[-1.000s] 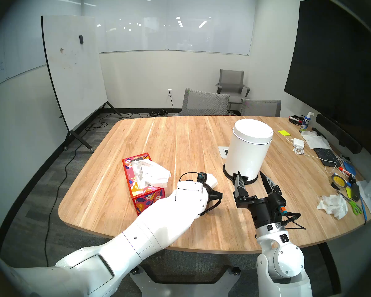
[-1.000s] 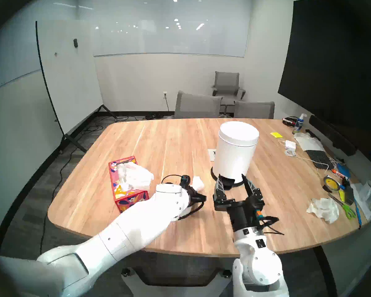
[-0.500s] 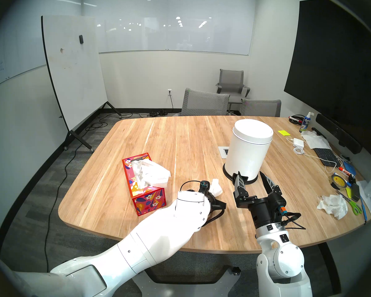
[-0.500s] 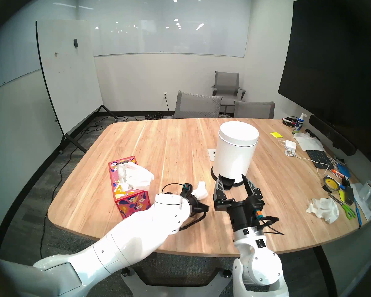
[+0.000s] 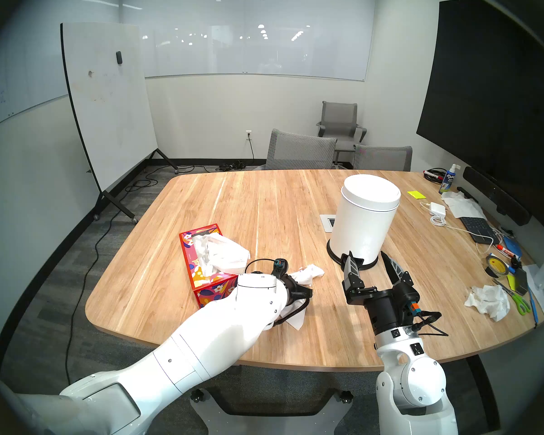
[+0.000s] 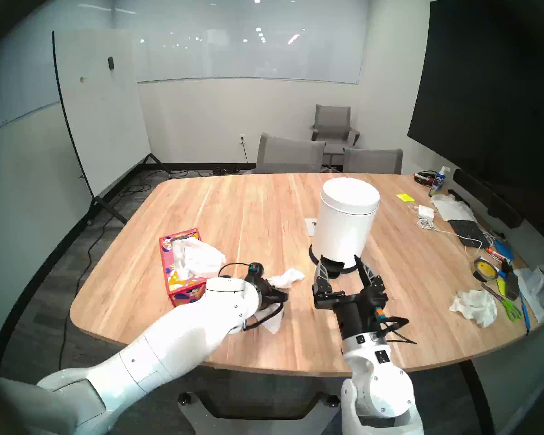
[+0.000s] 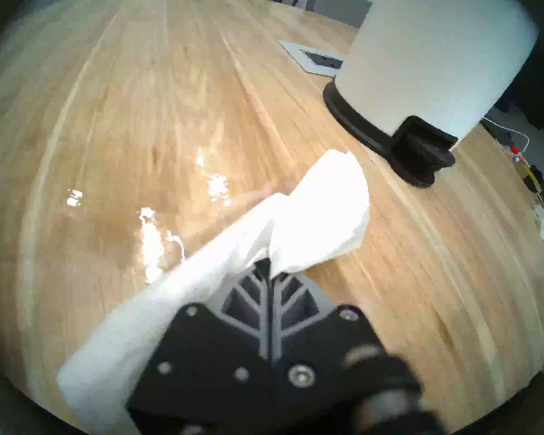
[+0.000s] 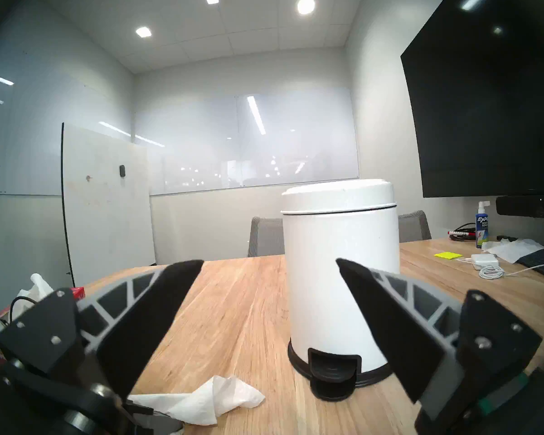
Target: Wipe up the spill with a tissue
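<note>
Left arm has slid toward the tissue box [image 5: 201, 280] since a moment ago, dragging the tissue [image 5: 308, 272] out long across the tabletop [image 5: 264, 205]. The left gripper [image 7: 268, 268] has its fingers pressed together, pinching the tissue right at the tips. In the left wrist view the spill [image 7: 153, 236] shows as glossy glints on the wood just beside the tissue. The right gripper [image 5: 369, 265] hangs spread wide, holding nothing. Farther back stands the white pedal bin [image 5: 363, 217].
</note>
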